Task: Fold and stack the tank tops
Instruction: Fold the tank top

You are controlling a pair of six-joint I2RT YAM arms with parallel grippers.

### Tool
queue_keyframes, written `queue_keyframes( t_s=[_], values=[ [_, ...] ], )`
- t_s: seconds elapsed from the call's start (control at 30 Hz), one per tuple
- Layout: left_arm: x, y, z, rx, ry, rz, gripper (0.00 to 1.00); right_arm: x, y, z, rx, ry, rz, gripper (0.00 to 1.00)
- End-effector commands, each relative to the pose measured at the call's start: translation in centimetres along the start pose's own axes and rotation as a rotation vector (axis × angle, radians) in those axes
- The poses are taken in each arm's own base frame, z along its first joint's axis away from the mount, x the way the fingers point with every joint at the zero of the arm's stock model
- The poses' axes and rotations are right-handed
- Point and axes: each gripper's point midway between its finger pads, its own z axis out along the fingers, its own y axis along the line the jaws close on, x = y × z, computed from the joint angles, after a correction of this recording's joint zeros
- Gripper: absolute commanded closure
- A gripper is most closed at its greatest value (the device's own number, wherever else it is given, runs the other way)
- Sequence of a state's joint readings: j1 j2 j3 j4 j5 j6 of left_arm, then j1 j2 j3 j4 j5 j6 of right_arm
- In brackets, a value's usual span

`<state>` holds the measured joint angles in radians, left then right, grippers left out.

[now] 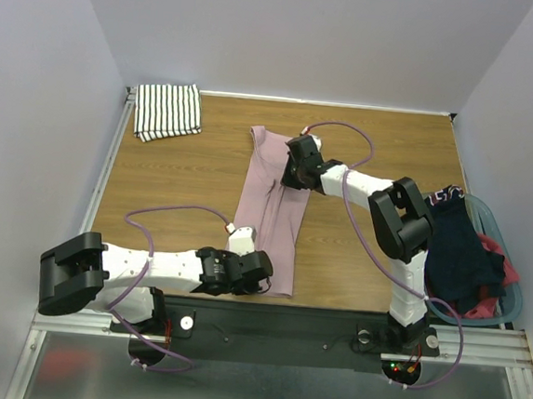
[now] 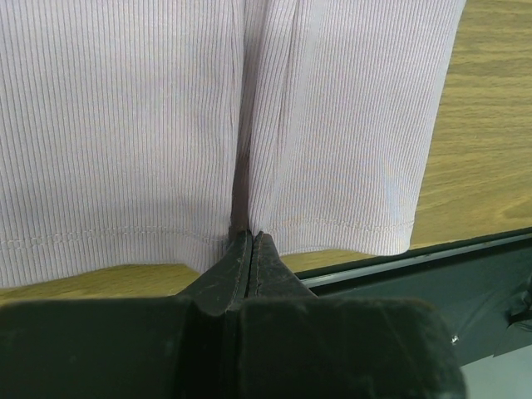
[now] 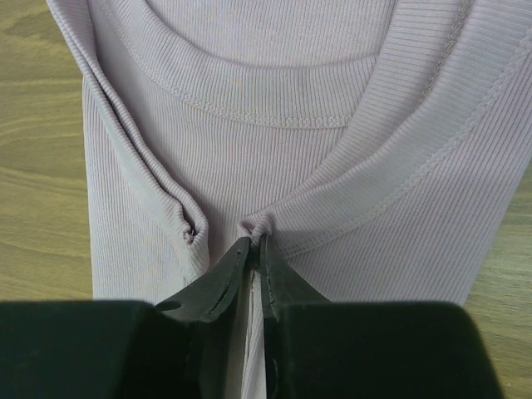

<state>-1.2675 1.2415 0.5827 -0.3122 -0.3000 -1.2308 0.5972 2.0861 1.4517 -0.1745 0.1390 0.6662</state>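
**A:** Where's your pink tank top (image 1: 270, 214)?

**B:** Mid-table, folded lengthwise. Your left gripper (image 2: 252, 237) is pinched tight on its near hem. Your right gripper (image 3: 256, 243) sits at the far neckline, jaws a sliver apart; I can't tell if it grips.

**A:** The risk?

**B:** Lift now and a slack right pinch could drop the neckline, undoing your fold. The striped tank top (image 1: 168, 110) lies folded far left.

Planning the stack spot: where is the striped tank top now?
In the top view, the striped tank top lies folded at the far left corner of the table, apart from the pink tank top.
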Motion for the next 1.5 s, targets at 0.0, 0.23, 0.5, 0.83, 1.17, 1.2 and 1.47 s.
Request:
queue_keyframes(
  t_s=[0.0, 0.23, 0.5, 0.83, 1.17, 1.2, 1.47],
  values=[
    [-0.7, -0.6, -1.0, 0.011, -0.007, 0.029, 0.93, -2.7, 1.9, -1.0, -0.033, -0.072, -0.017, 0.81],
    [-1.9, -1.6, -2.5, 0.046, -0.037, 0.040, 0.57, -4.6, 3.0, -2.5, -0.060, -0.113, -0.035, 0.65],
    [-5.1, -3.5, -5.4, 0.076, -0.129, 0.060, 0.55, -7.8, 1.1, -5.0, 0.027, -0.205, -0.056, 0.62],
    [-4.4, -10.3, -2.5, 0.195, -0.082, 0.206, 0.68, -9.2, -4.4, -4.6, 0.127, -0.206, -0.025, 0.69],
    [-1.2, -9.9, 2.9, 0.137, 0.001, 0.267, 0.83, -8.7, -6.3, -0.1, 0.164, -0.150, -0.048, 0.75],
    [-1.0, -9.7, 3.2, 0.130, 0.007, 0.270, 0.83, -8.7, -6.3, 0.3, 0.164, -0.147, -0.049, 0.75],
    [2.1, -8.0, 4.3, 0.109, 0.088, 0.310, 0.87, -7.4, -7.9, 3.1, 0.215, -0.102, -0.061, 0.77]
  ],
)
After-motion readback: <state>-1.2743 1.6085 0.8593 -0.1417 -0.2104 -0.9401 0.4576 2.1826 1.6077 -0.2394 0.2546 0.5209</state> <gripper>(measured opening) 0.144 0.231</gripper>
